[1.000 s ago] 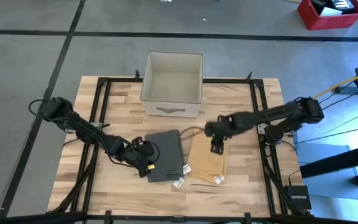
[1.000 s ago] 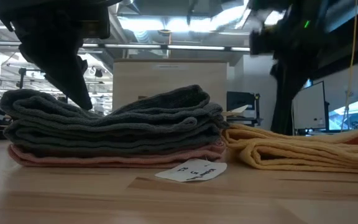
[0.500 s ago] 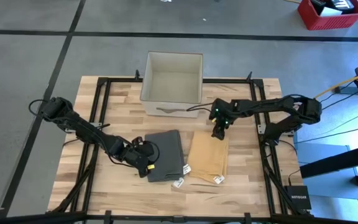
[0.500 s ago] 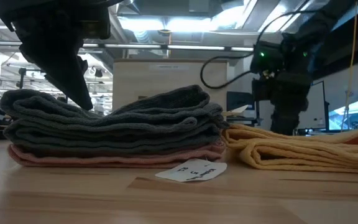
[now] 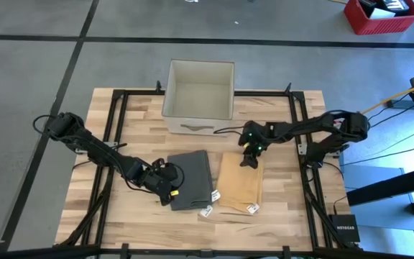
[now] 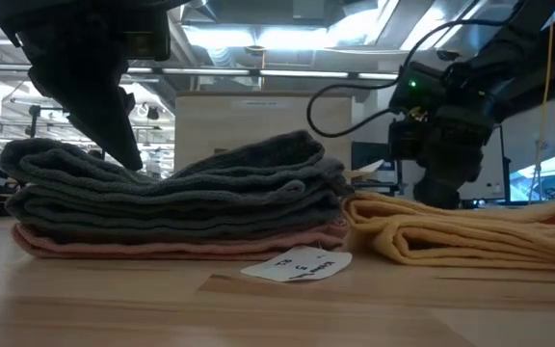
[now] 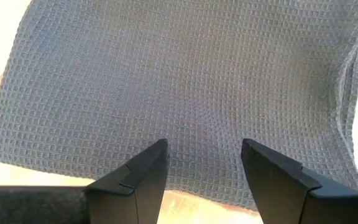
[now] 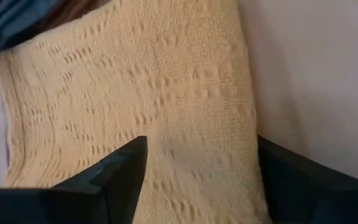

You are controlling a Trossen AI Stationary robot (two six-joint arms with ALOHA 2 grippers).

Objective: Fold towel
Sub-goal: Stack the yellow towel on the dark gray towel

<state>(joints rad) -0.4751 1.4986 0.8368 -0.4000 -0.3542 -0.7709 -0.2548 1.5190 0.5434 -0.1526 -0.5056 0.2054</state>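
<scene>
Right pincer (image 5: 249,160) hangs w/ jaws wide around the far edge of the yellow towel (image 5: 240,182), its cloth between the fingers. A sec ago it sat higher, near the towel's far edge; it has now dropped to that edge, jaws gone from narrower to fully spread. My read: the yellow towel's fold isn't done yet, and the arm has come down to grip the far edge.

Yellow towel lies folded flat on the table (image 5: 121,115), mid-right, a paper tag at its near corner. Just beside it, touching on its left: the grey towel (image 5: 191,178), folded, stacked on a pink one (image 6: 162,244) per the low view. White tag (image 6: 295,263) lies in front of the stack.

Left pincer (image 5: 165,182) is at the grey towel's left edge, jaws fairly wide, gripping nothing; wrist view shows grey weave (image 7: 185,81) between open fingers. It hasn't moved in the last sec.

Pose: right arm stretched long from the table's right side, elbow low, wrist tipped down. Left arm reaches in from the left, low over the wood. Open beige box (image 5: 200,88) sits at the far edge, apart from both towels.
</scene>
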